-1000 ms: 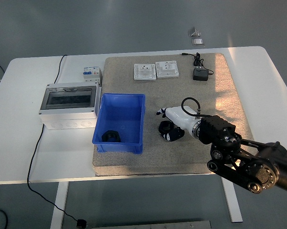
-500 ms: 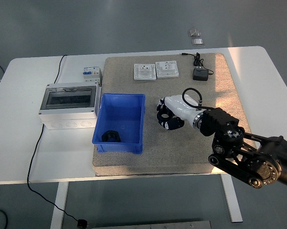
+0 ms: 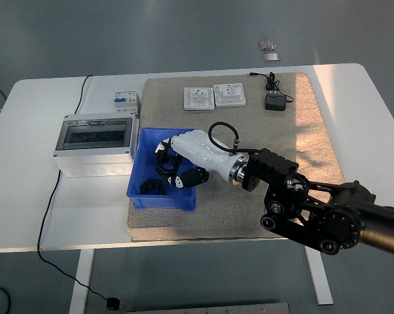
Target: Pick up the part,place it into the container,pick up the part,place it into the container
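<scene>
My right hand point(image 3: 173, 165), white with black fingers, reaches from the lower right and hovers over the blue container point(image 3: 150, 193). Its fingers are curled around a black ring-shaped part point(image 3: 165, 163), held above the bin's middle. A second black part point(image 3: 151, 187) lies on the container's floor at the front left. The left arm is out of the picture.
A grey electrical box point(image 3: 95, 143) with a clear lid stands left of the bin, a small breaker point(image 3: 125, 101) behind it. Two white socket plates point(image 3: 214, 97) and a black adapter point(image 3: 274, 101) with its cable lie at the back of the beige mat point(image 3: 295, 150).
The right hand has lifted the black part off the mat and carried it left, from beside the bin to over its inside.
</scene>
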Motion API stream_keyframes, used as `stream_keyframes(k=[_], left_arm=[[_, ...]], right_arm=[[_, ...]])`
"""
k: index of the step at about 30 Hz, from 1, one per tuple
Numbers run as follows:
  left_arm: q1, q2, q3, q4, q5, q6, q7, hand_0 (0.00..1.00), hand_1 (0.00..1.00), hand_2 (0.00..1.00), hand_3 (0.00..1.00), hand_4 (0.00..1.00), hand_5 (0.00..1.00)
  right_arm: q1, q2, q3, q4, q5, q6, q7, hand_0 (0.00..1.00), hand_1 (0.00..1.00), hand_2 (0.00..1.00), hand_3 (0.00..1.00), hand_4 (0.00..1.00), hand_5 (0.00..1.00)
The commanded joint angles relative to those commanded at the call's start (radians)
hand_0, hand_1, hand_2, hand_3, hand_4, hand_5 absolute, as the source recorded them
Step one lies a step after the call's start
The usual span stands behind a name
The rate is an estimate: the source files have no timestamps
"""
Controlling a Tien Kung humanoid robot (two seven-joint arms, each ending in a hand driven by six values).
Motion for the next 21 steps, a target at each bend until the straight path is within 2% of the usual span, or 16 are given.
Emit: stream_keyframes(k=[2, 3, 8, 9, 20, 21], left_arm=[[0.0, -0.001, 0.0, 0.0, -0.002, 0.001, -0.002, 0.721, 0.71, 0.719, 0.75, 0.809, 0.706], [0.0, -0.001, 0.001, 0.0, -0.002, 0.002, -0.002, 0.72, 0.71, 0.718, 0.75, 0.808, 0.708], [0.0, -0.002, 0.001, 0.0, -0.002, 0.001, -0.001, 0.72, 0.71, 0.718, 0.75, 0.808, 0.708], [0.0, -0.002, 0.001, 0.0, -0.001, 0.001, -0.001, 0.719, 0.709, 0.717, 0.75, 0.808, 0.71], [0.0, 0.0, 0.005, 0.0, -0.002, 0.002, 0.003, 0.719, 0.707, 0.718, 0.749, 0.808, 0.711], [0.0, 0.0, 0.005, 0.0, -0.003, 0.002, 0.004, 0.719, 0.707, 0.717, 0.748, 0.809, 0.712]], right_arm=[[0.003, 0.004, 0.0, -0.003, -0.017, 0.02, -0.002, 0.55, 0.316, 0.549, 0.551, 0.279, 0.002], [0.004, 0.005, -0.001, -0.004, -0.025, 0.026, -0.003, 0.807, 0.736, 0.764, 0.69, 0.453, 0.083], [0.008, 0.009, -0.008, -0.005, -0.044, 0.035, -0.008, 0.807, 0.736, 0.764, 0.69, 0.453, 0.083], [0.008, 0.009, -0.009, -0.004, -0.048, 0.036, -0.01, 0.964, 0.869, 0.847, 0.802, 0.529, 0.195], [0.001, 0.008, -0.003, -0.003, -0.047, 0.037, -0.012, 0.998, 0.9, 0.864, 0.83, 0.547, 0.23], [-0.001, 0.008, -0.001, -0.004, -0.042, 0.038, -0.011, 0.998, 0.892, 0.864, 0.864, 0.566, 0.261]])
